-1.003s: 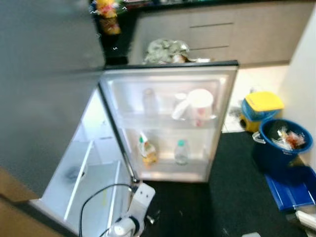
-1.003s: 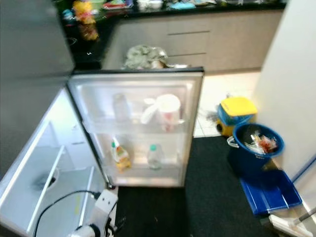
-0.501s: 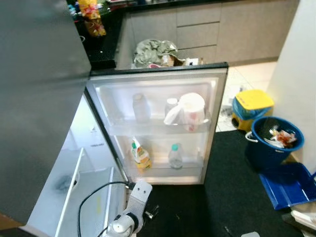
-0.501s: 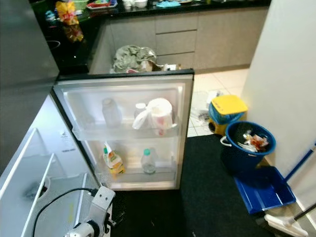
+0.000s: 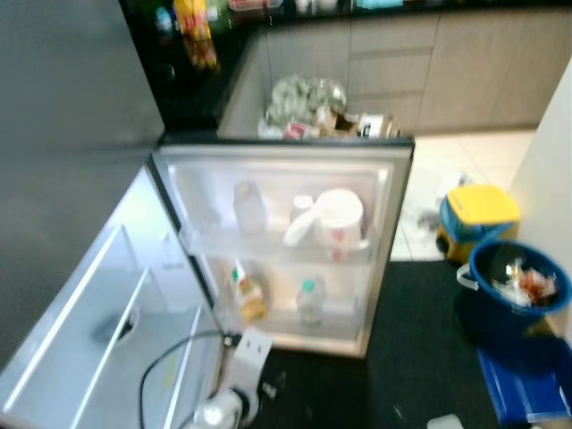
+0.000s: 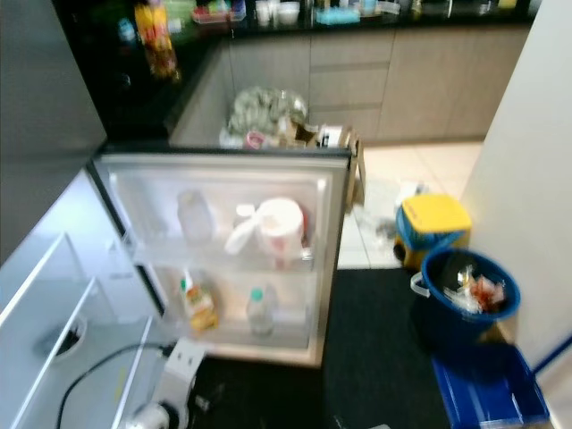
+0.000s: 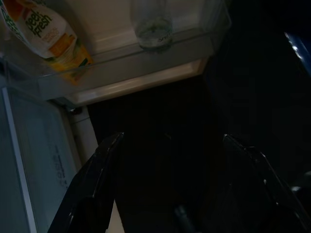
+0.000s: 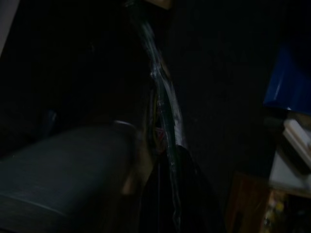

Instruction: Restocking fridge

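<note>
Fridge door (image 5: pixel 393 241) swung wide open, inner side facing the head camera, slightly blurred. On the door's upper shelf (image 5: pixel 277 253): a clear bottle (image 5: pixel 248 207) toward the hinge edge, a white jug (image 5: pixel 338 220) toward the free edge, a small capped container (image 5: pixel 302 206) just behind the jug's handle. On the door's lower shelf (image 5: pixel 295 323): an orange juice carton (image 5: pixel 245 293) tilted near the hinge edge, and a clear water bottle with a green cap (image 5: pixel 309 301) upright near the middle, apart from the carton. Fridge interior (image 5: pixel 107 331) lit and white at the robot's left, with glass shelves seen edge-on.

Left tool (image 7: pixel 170 145) hanging low over the dark floor mat (image 5: pixel 429 357) just in front of the door's bottom edge, fingers (image 7: pixel 104 170) spread wide apart and gripping nothing; juice carton and base of the water bottle seen beyond them on the lower shelf. Right wrist view very dark and blurred; right tool's state impossible to tell.

White left gripper (image 5: pixel 243 350) with its black cable (image 5: pixel 156 375) in view at the door's hinge corner. Yellow-lidded bin (image 5: pixel 478 214), blue bucket (image 5: pixel 514 286) holding rubbish, and blue dustpan (image 5: pixel 527 389) along the mat's far right edge. Dark bench (image 6: pixel 357 13) with drawers along the back wall, small items on top.
</note>
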Tool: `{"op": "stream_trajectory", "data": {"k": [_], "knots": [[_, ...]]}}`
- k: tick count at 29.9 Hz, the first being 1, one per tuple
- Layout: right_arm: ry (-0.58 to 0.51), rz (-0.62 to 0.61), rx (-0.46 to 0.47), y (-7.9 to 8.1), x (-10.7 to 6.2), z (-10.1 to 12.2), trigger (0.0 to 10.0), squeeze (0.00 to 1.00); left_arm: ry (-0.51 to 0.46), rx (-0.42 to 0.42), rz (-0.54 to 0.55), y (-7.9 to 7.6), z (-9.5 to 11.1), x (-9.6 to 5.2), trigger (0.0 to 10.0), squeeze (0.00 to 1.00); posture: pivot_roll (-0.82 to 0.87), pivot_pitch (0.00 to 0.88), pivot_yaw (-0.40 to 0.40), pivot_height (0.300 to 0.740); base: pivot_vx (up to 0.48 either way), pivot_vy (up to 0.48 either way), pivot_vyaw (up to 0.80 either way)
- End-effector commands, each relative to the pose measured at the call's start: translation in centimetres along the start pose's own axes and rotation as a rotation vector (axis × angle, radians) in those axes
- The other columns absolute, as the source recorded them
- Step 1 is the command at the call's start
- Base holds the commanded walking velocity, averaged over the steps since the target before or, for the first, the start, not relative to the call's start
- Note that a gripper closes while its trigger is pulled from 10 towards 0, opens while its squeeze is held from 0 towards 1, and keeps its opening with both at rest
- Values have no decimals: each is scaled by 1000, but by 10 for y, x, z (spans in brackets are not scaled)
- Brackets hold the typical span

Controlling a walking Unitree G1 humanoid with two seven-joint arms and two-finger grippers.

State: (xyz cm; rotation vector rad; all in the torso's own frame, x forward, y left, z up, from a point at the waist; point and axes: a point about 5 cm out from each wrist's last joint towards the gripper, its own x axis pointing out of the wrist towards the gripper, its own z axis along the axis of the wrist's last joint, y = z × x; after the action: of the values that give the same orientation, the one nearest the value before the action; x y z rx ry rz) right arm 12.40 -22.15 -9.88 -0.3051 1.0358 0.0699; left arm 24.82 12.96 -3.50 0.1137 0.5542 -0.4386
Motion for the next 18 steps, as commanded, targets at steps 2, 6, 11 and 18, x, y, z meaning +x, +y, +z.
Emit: {"op": "stream_trajectory", "data": {"k": [2,6,11,18], "knots": [[5,-4,-3,-1,-1,-3,10000,0,7,2,-6,-2,-4,-2,10000,0,-145,69,94,740,0,-240,0],[3,-2,-9,-1,-1,-3,10000,0,10,-33,22,2,-4,-2,10000,0,-145,69,94,740,0,0,0],[0,0,-19,-2,-1,-3,10000,0,9,-27,27,3,-4,-2,10000,0,-145,69,91,740,0,0,0],[-10,4,-33,-1,0,2,10000,0,-9,-33,56,8,-2,-3,10000,0,-143,68,89,740,0,0,0]]}}
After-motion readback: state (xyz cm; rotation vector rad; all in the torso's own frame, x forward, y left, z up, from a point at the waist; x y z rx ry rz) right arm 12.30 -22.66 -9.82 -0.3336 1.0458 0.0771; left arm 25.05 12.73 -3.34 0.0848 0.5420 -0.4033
